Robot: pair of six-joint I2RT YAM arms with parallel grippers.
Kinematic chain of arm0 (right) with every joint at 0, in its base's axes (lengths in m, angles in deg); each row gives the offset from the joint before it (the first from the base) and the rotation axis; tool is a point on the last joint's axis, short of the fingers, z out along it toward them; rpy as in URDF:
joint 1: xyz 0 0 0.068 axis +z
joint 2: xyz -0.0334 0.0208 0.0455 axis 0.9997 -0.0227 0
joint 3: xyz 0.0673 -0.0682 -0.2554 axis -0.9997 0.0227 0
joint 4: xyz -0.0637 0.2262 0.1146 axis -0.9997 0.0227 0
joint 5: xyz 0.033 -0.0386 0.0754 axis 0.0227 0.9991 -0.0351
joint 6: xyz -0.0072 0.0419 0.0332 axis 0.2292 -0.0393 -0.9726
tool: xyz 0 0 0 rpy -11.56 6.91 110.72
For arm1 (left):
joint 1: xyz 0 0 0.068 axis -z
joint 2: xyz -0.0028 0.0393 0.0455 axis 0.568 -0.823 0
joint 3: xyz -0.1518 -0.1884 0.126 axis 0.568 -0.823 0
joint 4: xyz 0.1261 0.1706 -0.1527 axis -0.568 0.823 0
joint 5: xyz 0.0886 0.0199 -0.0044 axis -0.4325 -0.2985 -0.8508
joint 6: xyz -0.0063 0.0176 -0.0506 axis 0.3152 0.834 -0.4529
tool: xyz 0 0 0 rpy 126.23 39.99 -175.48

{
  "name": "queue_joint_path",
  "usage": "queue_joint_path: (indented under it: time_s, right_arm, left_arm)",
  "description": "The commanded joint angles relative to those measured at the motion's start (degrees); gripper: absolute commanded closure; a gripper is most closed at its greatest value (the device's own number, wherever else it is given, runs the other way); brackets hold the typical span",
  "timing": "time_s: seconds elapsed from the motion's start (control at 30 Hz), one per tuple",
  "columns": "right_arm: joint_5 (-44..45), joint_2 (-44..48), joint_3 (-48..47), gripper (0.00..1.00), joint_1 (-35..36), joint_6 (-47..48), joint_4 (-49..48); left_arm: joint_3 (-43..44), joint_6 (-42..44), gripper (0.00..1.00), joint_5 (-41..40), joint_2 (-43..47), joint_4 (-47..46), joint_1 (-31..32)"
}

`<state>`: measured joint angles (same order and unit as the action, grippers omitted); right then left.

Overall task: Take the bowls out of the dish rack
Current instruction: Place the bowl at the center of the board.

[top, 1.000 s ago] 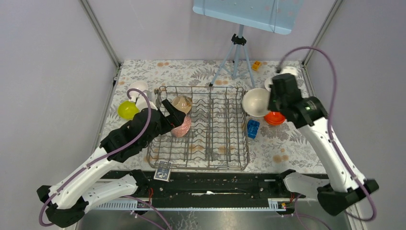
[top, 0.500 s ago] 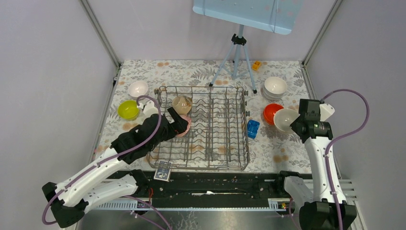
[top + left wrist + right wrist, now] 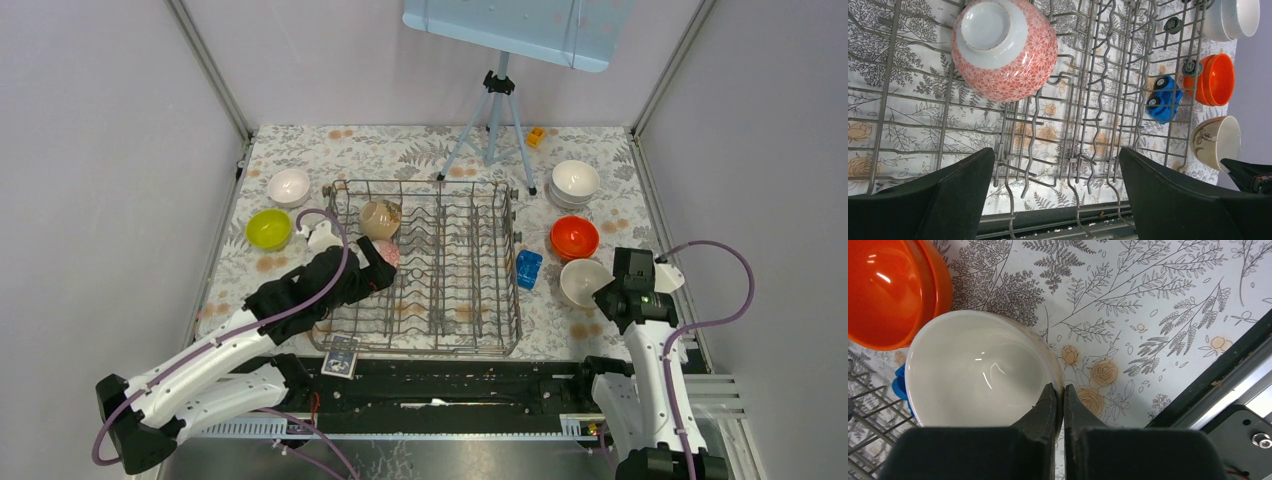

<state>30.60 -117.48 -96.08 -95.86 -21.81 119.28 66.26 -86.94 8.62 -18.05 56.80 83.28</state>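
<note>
Right jaws pinch the rim of a glossy white bowl (image 3: 975, 375).
It is beside an orange-red bowl (image 3: 890, 287), outside the grey wire dish rack (image 3: 470, 270); my left jaws gape over a red-patterned bowl (image 3: 1013, 60) inside.

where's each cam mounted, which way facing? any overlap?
Top external: fixed above, behind the arms, facing down on the grey metal wire dish rack; both arms show.
Left wrist: on left arm, facing down into the rack at a red-patterned round bowl; open left gripper in view.
Right wrist: facing down at the table; right gripper shut on a glossy white round bowl's rim.
Shared: both wrists see that bowl beside a glossy orange round bowl.
</note>
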Motion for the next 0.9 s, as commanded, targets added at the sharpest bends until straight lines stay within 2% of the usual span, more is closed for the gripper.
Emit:
queue_joint_path:
  time_s: [0.0,0.23,0.67,0.87]
  right_arm:
    - [-1.9,1.2,-0.4,1.00,-0.1,-4.3,-4.2]
    - [-0.4,2.1,4.8,1.00,-0.1,-8.6,-4.8]
    - [0.2,0.9,6.0,1.00,0.0,-8.8,-5.8]
    - [-0.1,0.7,5.8,0.90,0.2,-8.4,-5.7]
  left_arm:
    - [-0.7,-1.2,0.01,0.6,0.8,-2.2,-0.3]
    - [-0.5,-2.8,0.01,-0.2,1.4,-1.1,-0.3]
    - [-0.9,-4.0,0.01,-1.4,2.3,0.0,-0.2]
    - [-0.4,-3.6,0.01,-2.5,2.6,0.3,-0.3]
